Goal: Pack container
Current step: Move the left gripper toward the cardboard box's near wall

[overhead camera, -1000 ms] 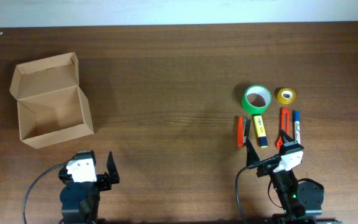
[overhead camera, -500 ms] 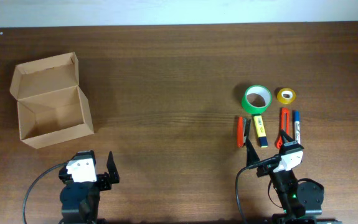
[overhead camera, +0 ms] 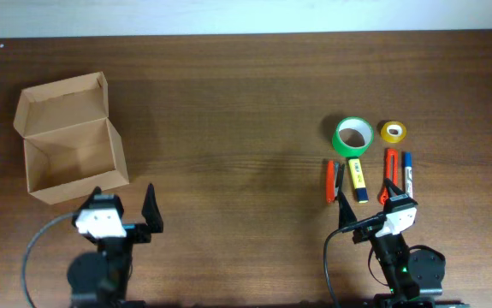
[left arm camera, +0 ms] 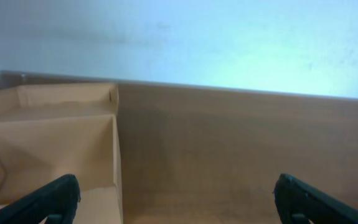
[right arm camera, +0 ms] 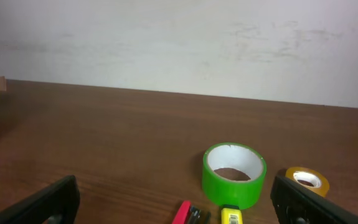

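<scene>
Container [overhead camera: 74, 158] open, just ahead of left tool [overhead camera: 121, 205]. Both tools gape empty; right tool [overhead camera: 365, 198] should straddle the red pen [overhead camera: 330, 181] squarely.

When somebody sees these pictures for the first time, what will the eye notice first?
The open, empty cardboard container stands at the left of the table, its lid flap raised. On the right, a bright green tape roll lies beside a smaller yellow roll, with a row of pens just nearer the robot.

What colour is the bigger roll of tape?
Bright green, with a white inner core; the right wrist view shows it best.
</scene>
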Robot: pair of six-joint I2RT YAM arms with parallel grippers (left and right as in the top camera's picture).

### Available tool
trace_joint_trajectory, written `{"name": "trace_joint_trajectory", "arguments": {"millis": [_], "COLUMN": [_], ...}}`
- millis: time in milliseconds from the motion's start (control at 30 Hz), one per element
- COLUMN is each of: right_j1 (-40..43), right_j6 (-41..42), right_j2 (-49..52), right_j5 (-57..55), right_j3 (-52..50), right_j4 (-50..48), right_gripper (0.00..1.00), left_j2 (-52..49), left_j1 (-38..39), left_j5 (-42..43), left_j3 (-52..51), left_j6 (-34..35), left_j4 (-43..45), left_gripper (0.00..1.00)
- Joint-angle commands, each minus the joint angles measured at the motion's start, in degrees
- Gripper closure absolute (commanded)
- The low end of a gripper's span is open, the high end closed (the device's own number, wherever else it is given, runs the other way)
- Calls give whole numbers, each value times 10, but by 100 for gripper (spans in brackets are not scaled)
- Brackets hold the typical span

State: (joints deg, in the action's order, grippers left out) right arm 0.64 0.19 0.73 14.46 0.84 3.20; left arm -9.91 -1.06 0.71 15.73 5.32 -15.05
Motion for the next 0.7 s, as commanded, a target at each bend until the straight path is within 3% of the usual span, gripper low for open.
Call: {"name": "trace_joint_trajectory", "arguments": {"millis": [0, 100, 233, 367, 500, 667], "right_j1": [-2, -2, -2, -2, -2, -2], "right_j6": [3, 3, 3, 3, 3, 3], "right_j2": [-3, -3, -3, -3, -3, -3], "right_j5": [3, 3, 3, 3, 3, 3], "right_j3": [-5, -5, -5, -5, -5, -5], "right_j4": [0, 0, 0, 0, 0, 0], "right_gripper": [1, 1, 1, 1, 1, 1], "left_j2": [-140, -279, -487, -633, -717, -760], "left_j1": [-2, -2, -2, -2, -2, -6], "left_j5": [10, 10, 10, 15, 37, 12], "left_j3": [137, 295, 583, 802, 914, 927], "left_j6": [12, -11, -69, -88, -89, -97], "left_j4": [-37, -108, -281, -396, -436, -451], "left_gripper": [1, 0, 0, 0, 0, 0]}}
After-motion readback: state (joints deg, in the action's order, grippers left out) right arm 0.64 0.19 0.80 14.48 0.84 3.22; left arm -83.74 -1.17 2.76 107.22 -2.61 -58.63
